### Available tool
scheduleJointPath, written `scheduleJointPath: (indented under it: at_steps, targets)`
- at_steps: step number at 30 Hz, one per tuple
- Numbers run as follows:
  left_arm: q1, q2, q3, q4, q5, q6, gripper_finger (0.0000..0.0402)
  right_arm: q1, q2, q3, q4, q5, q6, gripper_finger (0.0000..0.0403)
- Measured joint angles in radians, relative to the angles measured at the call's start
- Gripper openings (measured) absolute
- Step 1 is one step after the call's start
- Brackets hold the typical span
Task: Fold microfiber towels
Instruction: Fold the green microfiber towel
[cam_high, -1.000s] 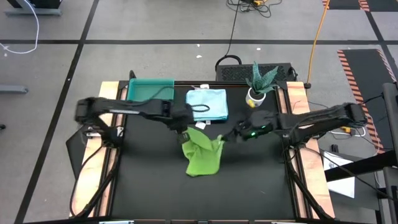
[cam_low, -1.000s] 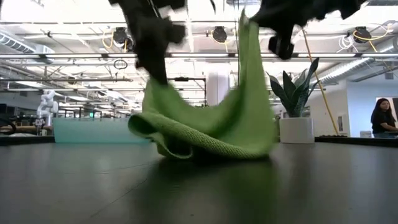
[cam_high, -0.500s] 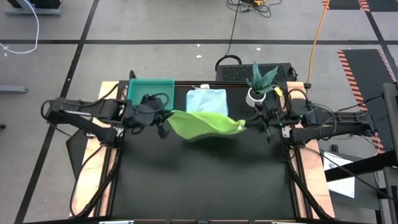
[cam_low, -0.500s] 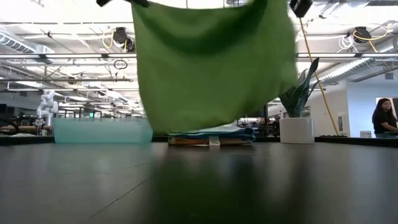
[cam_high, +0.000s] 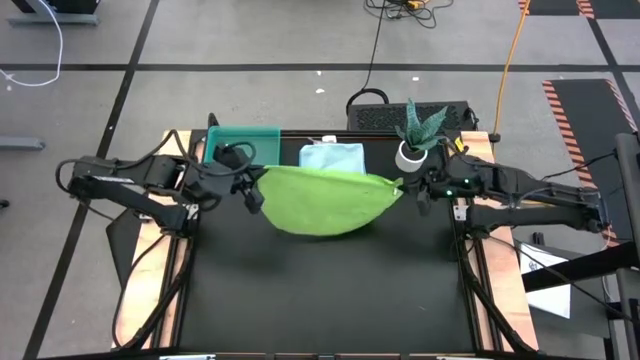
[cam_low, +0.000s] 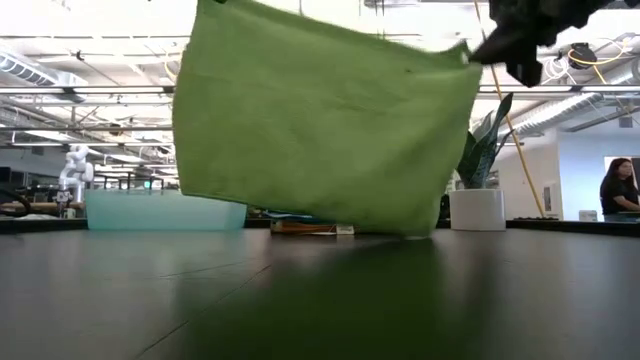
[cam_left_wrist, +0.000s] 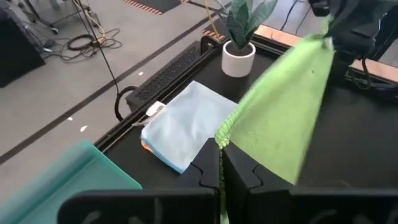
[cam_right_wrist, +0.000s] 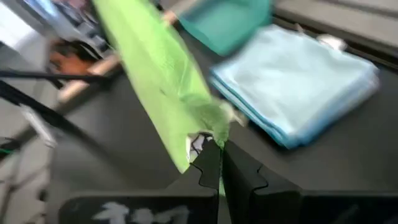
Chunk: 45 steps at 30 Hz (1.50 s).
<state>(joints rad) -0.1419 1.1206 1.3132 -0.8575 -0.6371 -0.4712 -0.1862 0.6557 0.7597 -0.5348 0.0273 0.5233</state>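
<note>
A green microfiber towel (cam_high: 325, 200) hangs as a spread sheet between my two grippers over the middle of the table. My left gripper (cam_high: 254, 190) is shut on its left top corner and my right gripper (cam_high: 413, 190) is shut on its right top corner. In the low view the towel (cam_low: 320, 130) slopes down toward the right gripper (cam_low: 505, 45); its lower edge hangs just above the table, and I cannot tell whether it touches. A stack of folded towels with a pale blue one on top (cam_high: 332, 158) lies flat behind it. My left gripper pinches the towel's top corner (cam_left_wrist: 222, 138) between its two fingers, coming at a downward slant from the table's left side. The cloth hangs below and runs stretched toward the other gripper. My right gripper pinches the opposite top corner (cam_right_wrist: 210, 123) between its two fingers, coming from the table's right side. The cloth bunches a little at the fingertips and runs stretched away from them.
A teal tray (cam_high: 240, 143) stands at the back left. A potted plant in a white pot (cam_high: 413, 140) stands at the back right, close to my right gripper. A person (cam_low: 612, 188) stands in the room beyond the table.
The two grippers have drawn apart, the left toward the table's left edge and up, the right toward the right edge. The green towel, which lay crumpled on the table, has been lifted off it and spread out into a flat hanging sheet between them.
</note>
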Motion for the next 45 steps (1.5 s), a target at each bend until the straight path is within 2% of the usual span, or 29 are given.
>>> scheduleJointPath:
  at_steps: [5,10,16,20,27,33,40,45]
  targets:
    - [0.034,-0.011,0.000,-0.001,0.005,0.018,0.0000,-0.075,0.015,0.000,-0.067,0.024,-0.100,0.0000]
    - [0.050,-0.011,0.000,-0.006,0.011,0.024,0.0000,-0.129,0.020,0.000,-0.041,0.015,-0.142,0.0000]
    - [0.052,-0.014,0.000,-0.009,0.007,0.020,0.0000,-0.181,0.020,0.007,0.114,-0.076,-0.206,0.0000]
    - [0.052,-0.001,0.001,-0.009,0.025,0.016,0.0000,-0.219,0.021,0.070,0.118,-0.118,-0.248,0.0000]
    - [0.081,0.008,0.001,-0.008,0.035,0.060,0.0000,-0.271,0.054,0.242,-0.031,-0.137,-0.330,0.0000]
    - [0.150,-0.025,0.001,-0.005,0.069,0.106,0.0000,-0.295,0.142,0.362,-0.158,-0.141,-0.395,0.0000]
    - [0.195,-0.028,0.001,-0.013,0.165,0.145,0.0000,-0.298,0.212,0.377,-0.213,-0.163,-0.408,0.0000]
    - [0.173,-0.017,0.001,-0.111,0.205,0.073,0.0000,-0.270,0.231,0.367,-0.335,-0.166,-0.374,0.0000]
